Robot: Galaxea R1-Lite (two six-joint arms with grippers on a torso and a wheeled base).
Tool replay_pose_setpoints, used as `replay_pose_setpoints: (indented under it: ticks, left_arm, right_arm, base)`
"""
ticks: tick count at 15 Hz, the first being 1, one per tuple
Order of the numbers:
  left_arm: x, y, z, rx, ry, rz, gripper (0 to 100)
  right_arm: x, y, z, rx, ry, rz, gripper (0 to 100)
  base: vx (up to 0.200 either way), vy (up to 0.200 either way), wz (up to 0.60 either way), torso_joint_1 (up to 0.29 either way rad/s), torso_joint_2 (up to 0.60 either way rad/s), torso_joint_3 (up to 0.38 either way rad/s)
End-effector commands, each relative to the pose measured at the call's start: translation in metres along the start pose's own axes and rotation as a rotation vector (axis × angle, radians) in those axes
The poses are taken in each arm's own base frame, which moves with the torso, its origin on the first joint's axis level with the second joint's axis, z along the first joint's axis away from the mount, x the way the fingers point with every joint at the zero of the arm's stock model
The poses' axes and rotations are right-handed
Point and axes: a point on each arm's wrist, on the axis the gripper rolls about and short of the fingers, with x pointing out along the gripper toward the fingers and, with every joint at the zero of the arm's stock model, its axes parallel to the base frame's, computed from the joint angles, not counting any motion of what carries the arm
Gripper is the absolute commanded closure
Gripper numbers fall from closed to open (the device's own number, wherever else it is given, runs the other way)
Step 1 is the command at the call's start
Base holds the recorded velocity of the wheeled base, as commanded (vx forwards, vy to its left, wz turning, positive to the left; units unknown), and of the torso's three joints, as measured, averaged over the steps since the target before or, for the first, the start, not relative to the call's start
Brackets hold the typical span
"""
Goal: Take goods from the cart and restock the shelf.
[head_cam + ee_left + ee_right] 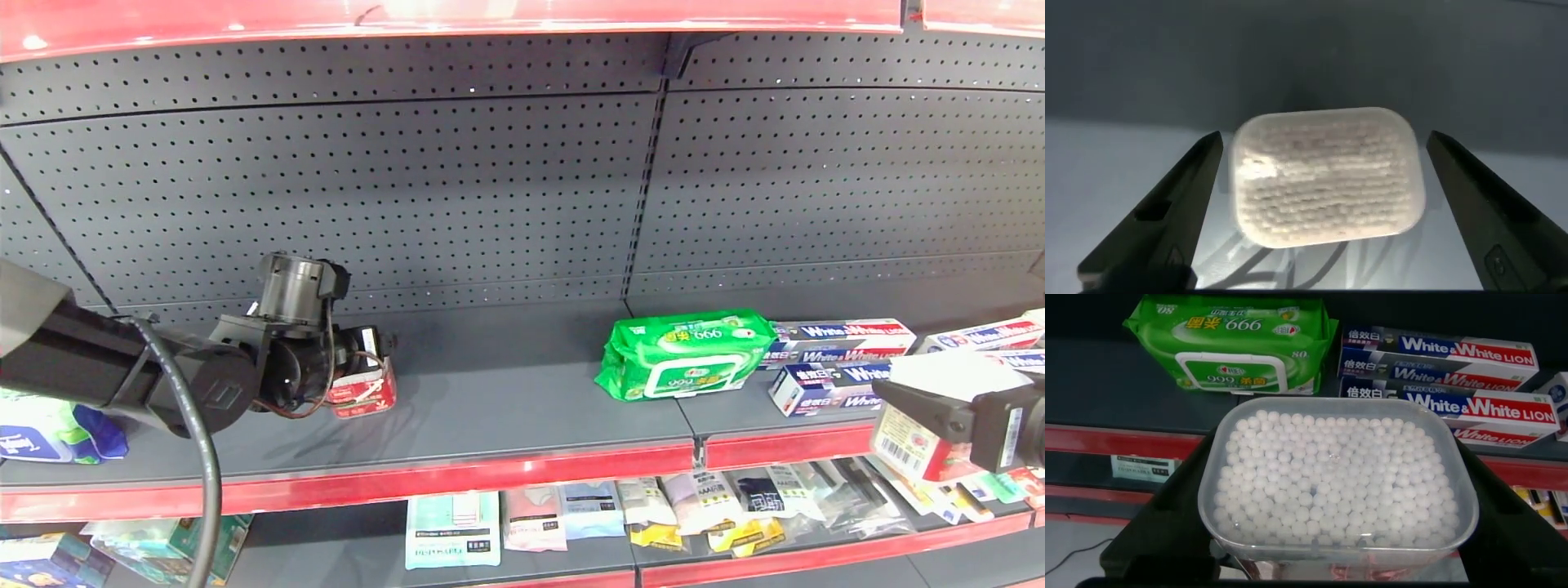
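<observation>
A clear box of cotton swabs with a red and white label stands on the grey shelf at its left part. My left gripper is around it, open. In the left wrist view the box sits between the two dark fingers with a gap on each side. At the right, in front of the shelf edge, my right gripper is shut on a second swab box. That box appears close up in the right wrist view.
A green wet-wipes pack lies mid-shelf, with stacked toothpaste boxes to its right. A blue and green pack sits at the far left. Small packets line the lower shelf. Bare shelf lies between the left box and the wipes.
</observation>
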Motion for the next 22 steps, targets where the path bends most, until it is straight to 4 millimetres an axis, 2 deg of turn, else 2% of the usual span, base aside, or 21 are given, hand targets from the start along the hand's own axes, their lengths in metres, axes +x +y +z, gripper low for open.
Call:
replay_pose_setpoints:
  ticks: [1, 22]
  left_arm:
    - [-0.002, -0.004, 0.005, -0.002, -0.015, -0.011, 0]
    - [0.010, -0.007, -0.010, 0.036, 0.056, 0.000, 0]
  right_arm:
    - [0.000, 0.000, -0.001, 0.000, 0.003, 0.001, 100]
    - [0.006, 0.000, -0.001, 0.000, 0.019, 0.003, 100]
  base:
    - [0.000, 0.000, 0.00, 0.000, 0.00, 0.000]
    - [0.000, 0.000, 0.00, 0.000, 0.00, 0.000]
